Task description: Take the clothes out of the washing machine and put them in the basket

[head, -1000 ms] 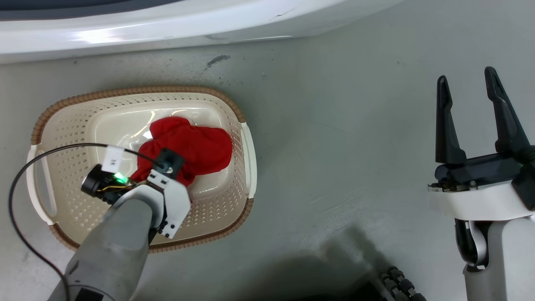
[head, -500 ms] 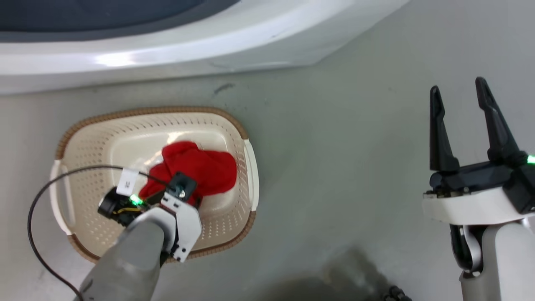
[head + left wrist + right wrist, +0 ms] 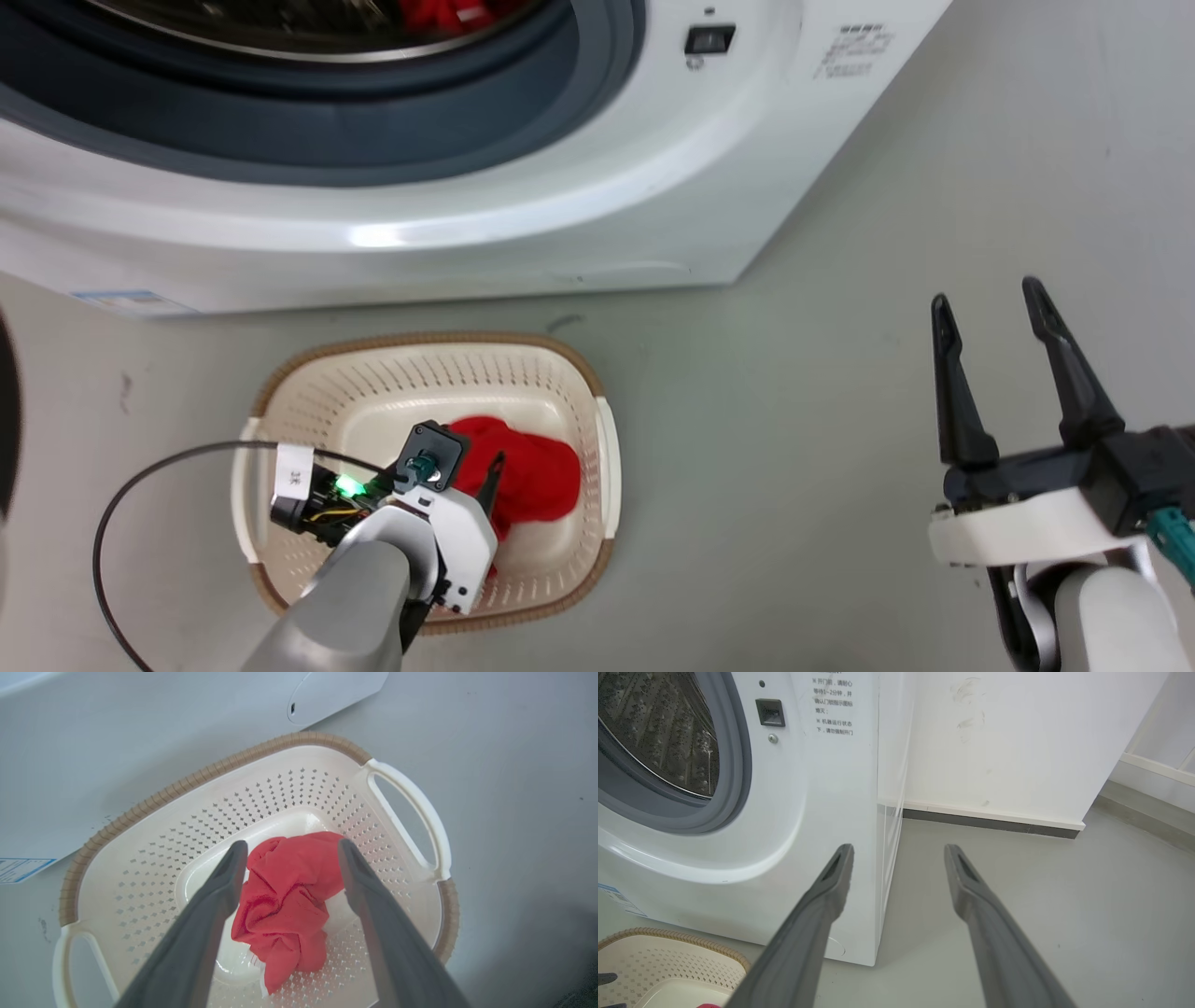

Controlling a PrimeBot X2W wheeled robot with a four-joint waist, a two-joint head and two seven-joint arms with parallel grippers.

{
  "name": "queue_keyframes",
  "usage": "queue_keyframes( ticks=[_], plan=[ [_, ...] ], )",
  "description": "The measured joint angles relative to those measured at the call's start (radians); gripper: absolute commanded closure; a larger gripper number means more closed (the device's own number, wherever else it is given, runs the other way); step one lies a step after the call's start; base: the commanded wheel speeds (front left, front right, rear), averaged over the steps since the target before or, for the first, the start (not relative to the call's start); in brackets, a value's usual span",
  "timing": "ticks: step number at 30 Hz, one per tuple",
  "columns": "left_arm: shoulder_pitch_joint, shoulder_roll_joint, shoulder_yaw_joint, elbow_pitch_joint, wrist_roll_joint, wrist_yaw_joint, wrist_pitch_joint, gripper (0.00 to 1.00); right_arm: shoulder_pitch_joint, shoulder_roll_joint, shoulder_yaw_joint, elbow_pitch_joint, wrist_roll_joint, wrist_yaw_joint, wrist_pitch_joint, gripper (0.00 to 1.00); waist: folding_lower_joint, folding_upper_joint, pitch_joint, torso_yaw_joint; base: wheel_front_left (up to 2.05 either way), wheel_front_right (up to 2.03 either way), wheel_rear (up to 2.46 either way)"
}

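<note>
red garment (image 3: 285, 900) lay crumpled in the basket (image 3: 187, 781) beneath the wide, empty left gripper (image 3: 292, 845); soft and light, probably best pinched at a raised fold.

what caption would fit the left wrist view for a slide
Open left gripper poised over a red garment lying in the cream basket by the washing machine

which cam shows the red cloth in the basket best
The left wrist view: the crumpled bright red fabric garment sits large between the open left pincer fingers. In the head view the left arm covers part; the right wrist view catches a sliver.
</note>
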Motion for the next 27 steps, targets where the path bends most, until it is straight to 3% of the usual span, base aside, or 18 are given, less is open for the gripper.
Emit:
queue_keyframes(
  ticks=[2,16,21,27],
  plan=[
    [0.073,0.018,0.036,-0.142,-0.016,0.029,-0.001,0.0,0.035,0.0,-0.003,0.008,-0.001,0.0,0.0,0.0,0.0,0.0,-0.068,0.018,0.0,0.0,0.0],
    [0.246,0.067,0.202,-0.594,-0.022,0.124,-0.001,0.0,0.116,0.0,0.006,0.022,-0.001,0.0,0.0,0.0,-0.0002,0.0,-0.245,0.051,0.0,0.0,0.0],
    [0.234,0.064,0.251,-0.64,-0.022,0.134,-0.001,0.0,0.116,0.0,0.012,0.021,-0.001,0.0,0.0,0.0,-0.0001,0.0,-0.247,0.042,0.0,0.0,0.0],
    [0.074,0.062,0.27,-0.597,-0.013,0.122,-0.001,0.0,0.102,0.0,0.025,0.01,0.003,0.0,0.0,0.0,0.0,0.0,-0.206,0.023,0.0,0.0,0.0]
  ],
)
